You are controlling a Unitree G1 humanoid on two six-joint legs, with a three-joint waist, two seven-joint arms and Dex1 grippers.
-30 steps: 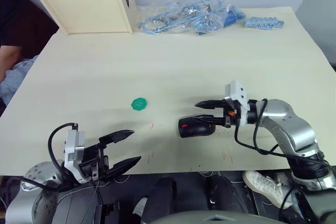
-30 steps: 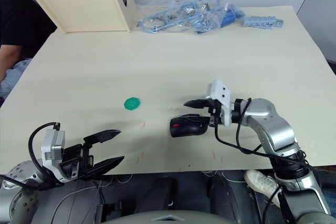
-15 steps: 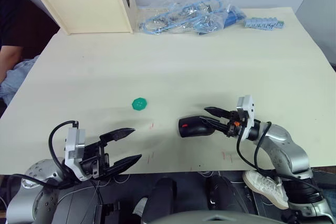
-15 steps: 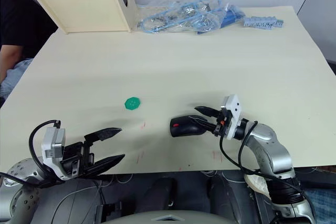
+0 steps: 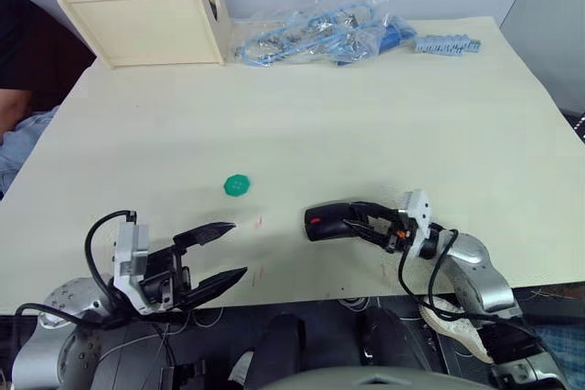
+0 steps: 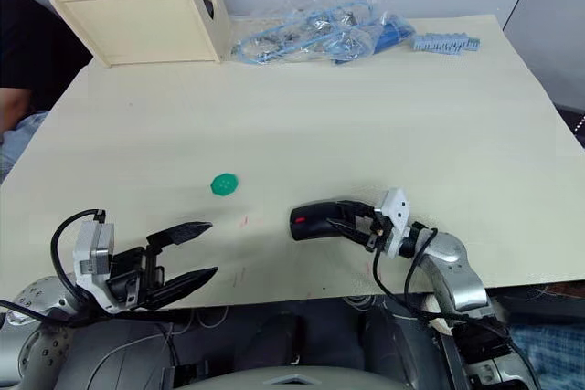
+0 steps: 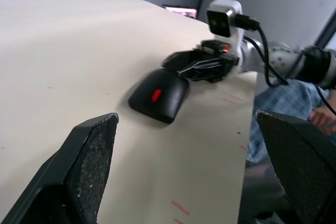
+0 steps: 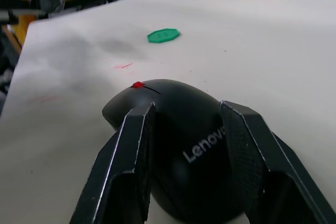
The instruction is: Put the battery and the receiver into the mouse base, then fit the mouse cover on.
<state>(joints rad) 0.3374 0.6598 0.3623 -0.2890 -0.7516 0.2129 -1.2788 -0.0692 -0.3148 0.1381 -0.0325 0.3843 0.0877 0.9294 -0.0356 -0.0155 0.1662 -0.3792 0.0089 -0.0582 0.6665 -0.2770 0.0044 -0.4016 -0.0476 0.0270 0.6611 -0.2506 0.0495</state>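
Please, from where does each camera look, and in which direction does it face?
Left eye view: on the head, looking forward and down over the table; both arms show.
Right eye view: beside it, same scene.
Left wrist view: on the left wrist, looking between its open fingers across to the mouse and the right gripper.
Right wrist view: on the right wrist, looking along its fingers that flank the mouse; the green disc lies beyond.
Shared: the mouse appears in all four.
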